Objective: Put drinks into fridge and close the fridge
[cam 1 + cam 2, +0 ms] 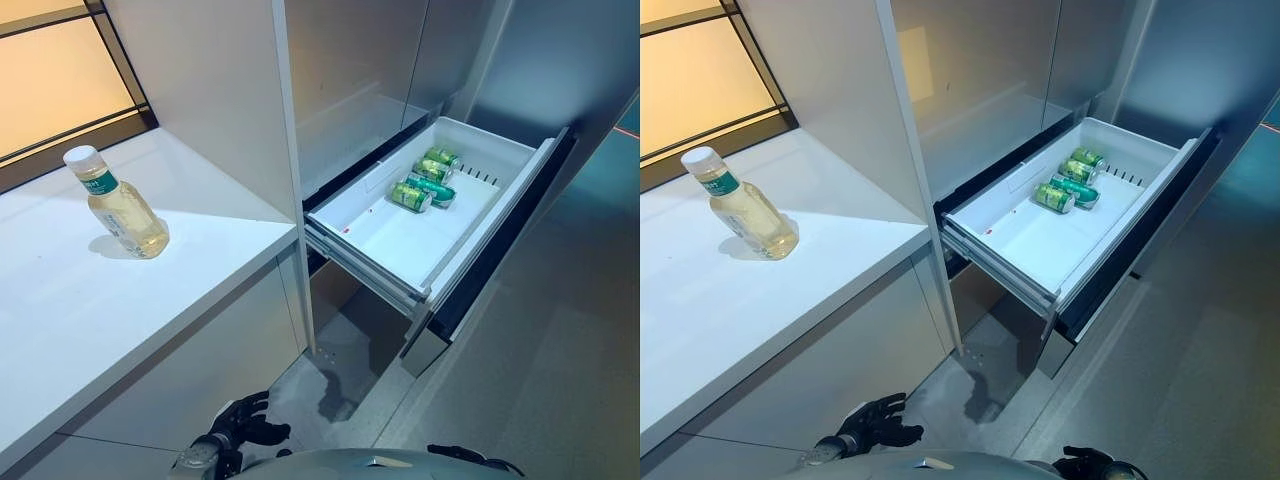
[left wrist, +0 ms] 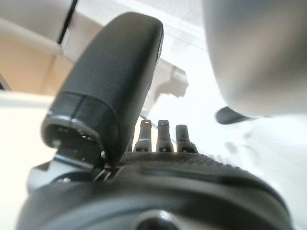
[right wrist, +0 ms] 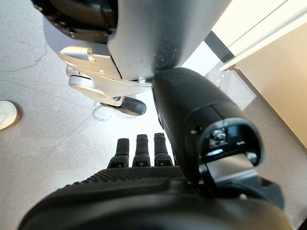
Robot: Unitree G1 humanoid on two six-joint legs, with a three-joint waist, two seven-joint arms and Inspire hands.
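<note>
A bottle (image 1: 118,205) of pale yellow drink with a white cap and green label stands upright on the white counter (image 1: 90,320) at the left. The fridge drawer (image 1: 372,256) is pulled out at the right, and green cans (image 1: 427,177) lie on their sides in its far end. My left hand (image 1: 246,420) hangs low in front of the counter, well below the bottle, with relaxed fingers and holding nothing; it also shows in the left wrist view (image 2: 158,191). My right hand (image 1: 1086,462) hangs low near the floor, open and empty, as the right wrist view (image 3: 144,196) shows.
Tall grey fridge panels (image 1: 350,90) rise above the drawer. The drawer's dark front (image 1: 500,250) juts out over the grey floor (image 1: 560,380). A window (image 1: 50,80) runs behind the counter. A white side panel (image 1: 215,100) separates counter and fridge.
</note>
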